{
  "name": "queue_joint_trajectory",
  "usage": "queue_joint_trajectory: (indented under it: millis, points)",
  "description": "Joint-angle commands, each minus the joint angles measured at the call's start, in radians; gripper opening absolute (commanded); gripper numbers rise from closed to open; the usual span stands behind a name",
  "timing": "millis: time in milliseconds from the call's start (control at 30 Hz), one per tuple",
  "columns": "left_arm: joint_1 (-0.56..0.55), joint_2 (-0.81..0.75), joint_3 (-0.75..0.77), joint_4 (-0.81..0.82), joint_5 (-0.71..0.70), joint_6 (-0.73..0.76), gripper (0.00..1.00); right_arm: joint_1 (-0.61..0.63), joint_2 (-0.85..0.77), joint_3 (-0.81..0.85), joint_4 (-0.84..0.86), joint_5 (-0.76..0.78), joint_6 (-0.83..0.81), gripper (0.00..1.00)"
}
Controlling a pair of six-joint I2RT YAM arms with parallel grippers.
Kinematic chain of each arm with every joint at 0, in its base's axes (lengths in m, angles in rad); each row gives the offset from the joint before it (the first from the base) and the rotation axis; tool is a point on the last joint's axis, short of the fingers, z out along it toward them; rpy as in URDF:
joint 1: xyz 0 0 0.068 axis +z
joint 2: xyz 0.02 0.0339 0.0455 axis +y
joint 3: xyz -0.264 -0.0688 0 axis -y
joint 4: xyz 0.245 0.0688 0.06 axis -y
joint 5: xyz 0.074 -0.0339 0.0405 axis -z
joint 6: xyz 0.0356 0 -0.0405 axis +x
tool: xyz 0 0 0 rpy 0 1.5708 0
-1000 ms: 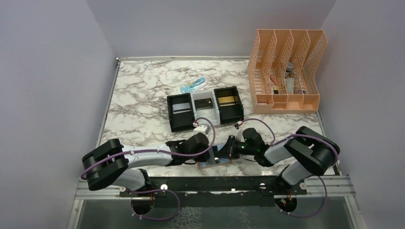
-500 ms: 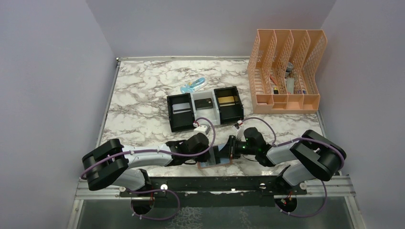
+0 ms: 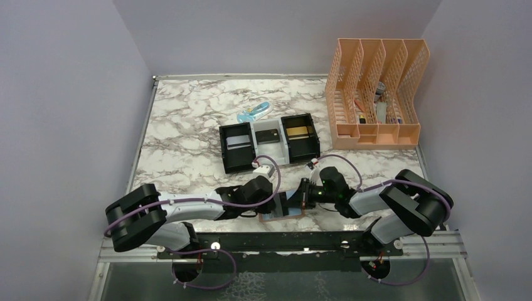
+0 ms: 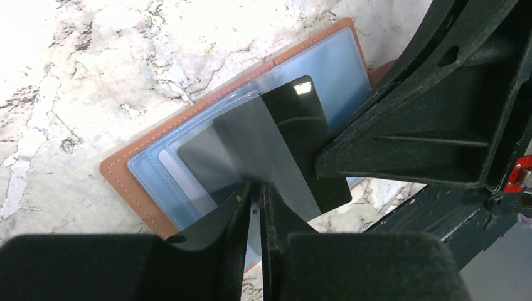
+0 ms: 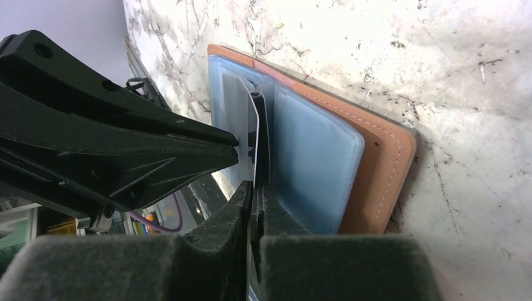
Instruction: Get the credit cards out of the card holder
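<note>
A white marble table (image 3: 188,125) with grey veins sits between plain lilac walls; at its near edge, between the two arms, the card holder (image 4: 332,59) lies open and flat, tan leather down and pale blue pockets up; from its middle a dark card (image 4: 301,132) stands up on edge, partly out of its pocket; the right gripper (image 5: 256,188) has its jaws closed tight on that card's free edge; the left gripper (image 4: 256,191), jaws nearly together, pinches a clear sleeve (image 4: 251,144) just beside the card, seemingly to keep the holder down. The step in hand looks like the drawing-out of this card; the next move calls for a straight pull along the pocket by the right arm while the left arm keeps its hold, lest the whole holder lift. Counted: one holder; one card in the grip; a pale shape lies in another pocket, and I cannot tell whether it is a card. Further back stands one tray (image 3: 224,153) of three compartments, holding a silvery card (image 3: 238,140), a second dark card (image 3: 270,133) and a gold card (image 3: 298,130), one in each; behind it one pale blue object (image 3: 254,113); at the far right one orange file rack (image 3: 376,135) of four slots.
</note>
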Motion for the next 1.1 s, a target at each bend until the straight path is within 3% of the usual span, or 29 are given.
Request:
queue_joint_trajectory:
  millis: [0, 367, 533, 700, 800, 933, 1067]
  points:
    - [-0.006, -0.028, -0.067, -0.061, -0.004, -0.01, 0.15, -0.001, -0.021, 0.005, 0.008, 0.004, 0.008, 0.01]
    - [-0.007, -0.039, -0.056, -0.054, -0.013, -0.006, 0.15, -0.003, -0.057, 0.012, -0.045, -0.013, -0.033, 0.02]
    - [-0.006, -0.011, -0.03, -0.064, -0.003, 0.008, 0.15, -0.004, -0.051, 0.004, -0.03, -0.01, -0.019, 0.18]
    - [-0.006, 0.004, -0.022, -0.066, 0.016, 0.014, 0.15, -0.004, -0.025, 0.029, -0.027, -0.001, -0.02, 0.2]
    - [-0.006, 0.004, -0.024, -0.066, 0.015, 0.011, 0.15, -0.004, -0.004, 0.042, -0.016, 0.002, -0.012, 0.17]
    - [-0.007, 0.001, -0.025, -0.068, 0.012, 0.012, 0.15, -0.006, 0.018, 0.054, -0.028, 0.009, -0.01, 0.01]
    - [-0.006, -0.003, -0.029, -0.074, 0.006, 0.013, 0.15, -0.012, -0.005, 0.055, -0.091, 0.027, -0.037, 0.01]
